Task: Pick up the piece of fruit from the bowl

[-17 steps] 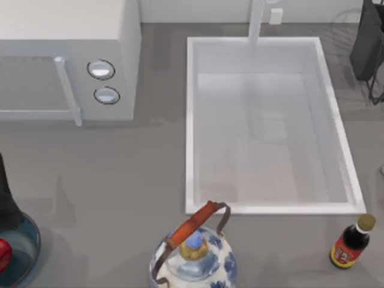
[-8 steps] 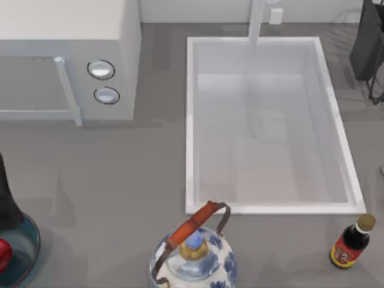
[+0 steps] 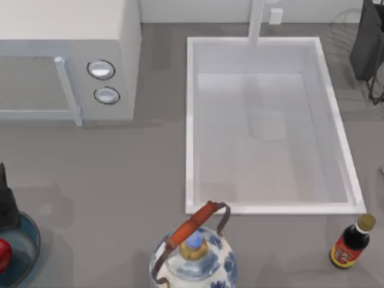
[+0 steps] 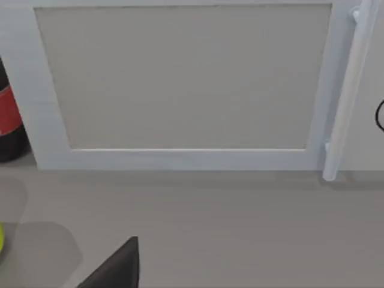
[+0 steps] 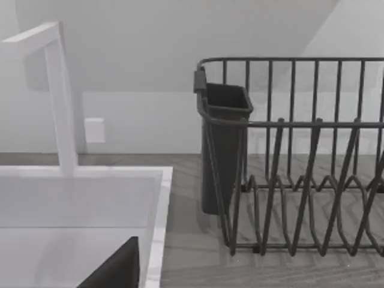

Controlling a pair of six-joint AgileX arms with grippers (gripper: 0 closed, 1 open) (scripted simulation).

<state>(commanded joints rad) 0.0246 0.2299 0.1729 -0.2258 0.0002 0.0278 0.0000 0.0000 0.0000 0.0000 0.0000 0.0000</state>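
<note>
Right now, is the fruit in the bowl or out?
In. The top view shows the red fruit inside the blue bowl at the table's left edge, not lifted.

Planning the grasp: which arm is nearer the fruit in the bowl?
Left. In the top view its dark end effector is at the table's left edge, just above the bowl holding the fruit. The right arm is by the dish rack, past the sink.

matte black left arm [image 3: 6,204], tapering to a point; dark wedge-shaped pincer finger [image 4: 117,268] and [image 5: 117,268]
</note>
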